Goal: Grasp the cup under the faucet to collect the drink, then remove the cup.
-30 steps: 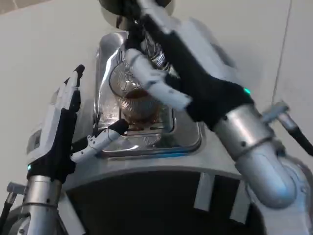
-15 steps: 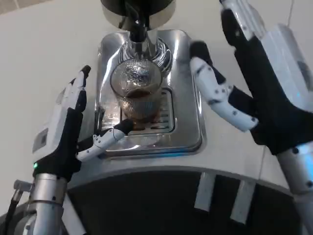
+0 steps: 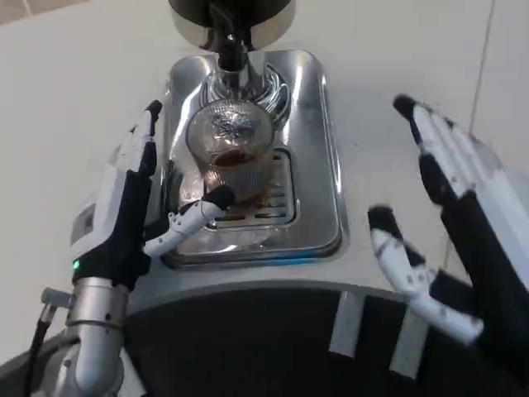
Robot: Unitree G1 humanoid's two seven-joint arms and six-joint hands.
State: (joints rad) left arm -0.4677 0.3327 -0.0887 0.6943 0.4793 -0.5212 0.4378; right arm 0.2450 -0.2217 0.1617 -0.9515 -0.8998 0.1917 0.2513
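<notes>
Head view: the cup (image 3: 234, 157) is seen under the faucet (image 3: 229, 45), just right of the left hand (image 3: 132, 211), whose fingers are spread wide and whose thumb lies at its base.

the white table (image 3: 66, 91) fills the upper left and the upper right of the frame, and its surface is pale and plain. a thin dark line runs down the table at the far right. in the middle of the frame a drink machine (image 3: 248, 289) stands on the table, whose light grey near edge curves above a dark space in the lower part. on the table top lies a shiny metal drip tray (image 3: 318, 165) with a slotted grate (image 3: 277, 198) in the centre. a glass cup (image 3: 234, 161) stands on the grate, under the black faucet (image 3: 227, 41) at the top centre, with brown drink in it.
</notes>
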